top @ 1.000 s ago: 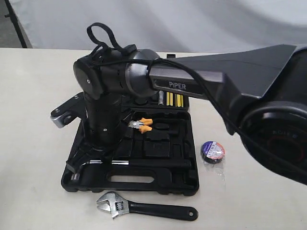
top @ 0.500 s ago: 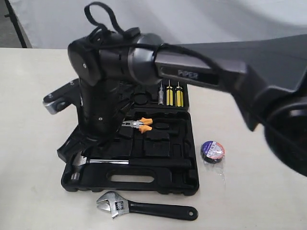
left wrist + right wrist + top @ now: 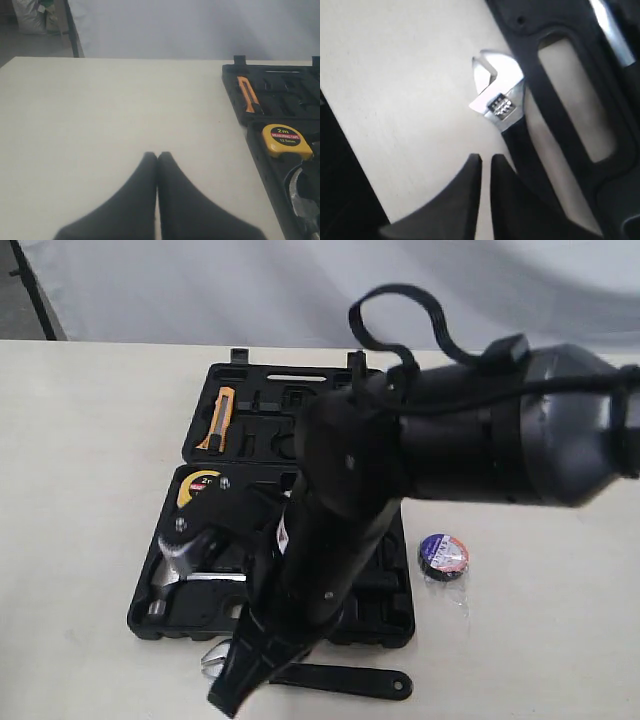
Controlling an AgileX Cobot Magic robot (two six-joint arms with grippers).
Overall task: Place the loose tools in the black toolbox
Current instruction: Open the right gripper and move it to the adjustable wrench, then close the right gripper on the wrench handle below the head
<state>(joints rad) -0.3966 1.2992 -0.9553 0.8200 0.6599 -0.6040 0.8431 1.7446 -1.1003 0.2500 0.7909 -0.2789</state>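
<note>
Toolbox point(image 3: 170, 620) sits open on the worktop point(image 3: 80, 490), wrench point(image 3: 502, 100) lying loose just beside its handle edge. Right gripper point(image 3: 485, 159) hangs over the wrench, jaws almost touching. Left gripper point(image 3: 157, 155) is off over the worktop, jaws pressed together.

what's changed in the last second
The right gripper left the hammer end of the black toolbox and swung forward and up over the wrench on the table, fingers together, holding nothing. Hammer, wrench and tape roll have not moved.
</note>
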